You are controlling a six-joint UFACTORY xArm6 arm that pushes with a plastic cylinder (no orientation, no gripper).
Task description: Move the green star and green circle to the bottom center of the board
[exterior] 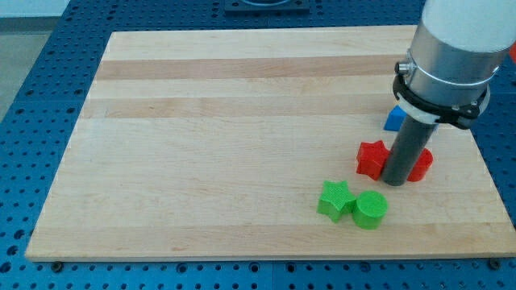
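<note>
The green star (334, 200) lies on the wooden board (242, 137) right of the bottom middle. The green circle (371, 209) touches its right side. My tip (396, 182) stands above and to the right of the green circle, a short gap away. It sits between a red star (371, 158) on its left and a red block (421, 163) on its right, whose shape the rod partly hides.
A blue block (394, 119) lies above the red blocks, partly hidden by the arm's body (447, 56). The board's right edge is close to the red block. A blue perforated table surrounds the board.
</note>
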